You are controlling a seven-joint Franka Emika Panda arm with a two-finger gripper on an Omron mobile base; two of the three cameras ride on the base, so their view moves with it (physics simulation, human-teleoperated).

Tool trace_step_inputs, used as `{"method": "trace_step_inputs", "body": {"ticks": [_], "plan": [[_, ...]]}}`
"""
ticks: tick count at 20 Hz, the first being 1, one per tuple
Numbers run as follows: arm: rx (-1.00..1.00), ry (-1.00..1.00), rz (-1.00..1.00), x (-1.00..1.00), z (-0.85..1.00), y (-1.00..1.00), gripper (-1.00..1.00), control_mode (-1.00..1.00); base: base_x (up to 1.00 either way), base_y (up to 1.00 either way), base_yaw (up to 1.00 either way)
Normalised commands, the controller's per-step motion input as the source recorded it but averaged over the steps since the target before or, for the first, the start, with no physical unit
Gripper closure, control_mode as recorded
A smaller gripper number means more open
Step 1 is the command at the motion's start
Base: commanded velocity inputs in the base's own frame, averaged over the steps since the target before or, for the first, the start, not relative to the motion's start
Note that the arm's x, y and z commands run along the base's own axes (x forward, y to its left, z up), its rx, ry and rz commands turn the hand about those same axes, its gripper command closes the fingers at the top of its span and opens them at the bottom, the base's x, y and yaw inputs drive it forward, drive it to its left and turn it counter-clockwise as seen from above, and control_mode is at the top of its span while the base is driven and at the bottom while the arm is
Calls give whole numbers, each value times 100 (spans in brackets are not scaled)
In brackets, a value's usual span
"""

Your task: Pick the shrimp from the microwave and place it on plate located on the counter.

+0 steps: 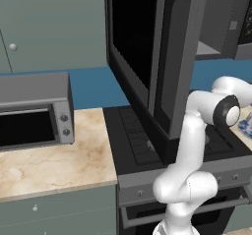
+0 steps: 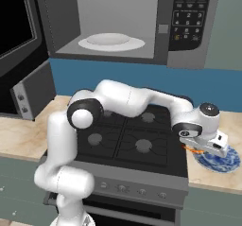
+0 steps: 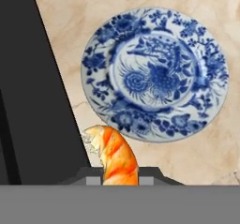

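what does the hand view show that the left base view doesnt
Hand view alone: the shrimp gripped in the pincer, and the plate's whole blue-and-white pattern. Left base view alone: the open microwave door, the silver countertop oven and the arm's elbow. Shared: the beige counter, the black stovetop and part of the plate.

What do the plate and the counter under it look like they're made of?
The plate looks like glazed ceramic: a white ground with a fine blue floral pattern, and some gloss shows in the render. The counter looks like polished stone, probably marble: beige with brownish veins. Both are rendered textures, so this is appearance only.
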Motion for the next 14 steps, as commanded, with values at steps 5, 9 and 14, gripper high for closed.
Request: {"method": "trace_step_inputs", "body": {"ticks": [5, 9, 14], "plan": [[1, 0, 0, 20, -3, -21, 100, -100, 0, 0, 0], [0, 1, 0, 25, -6, -6, 100, -100, 0, 0, 0], [0, 2, 0, 32, -33, 0, 100, -100, 0, 0, 0]]}}
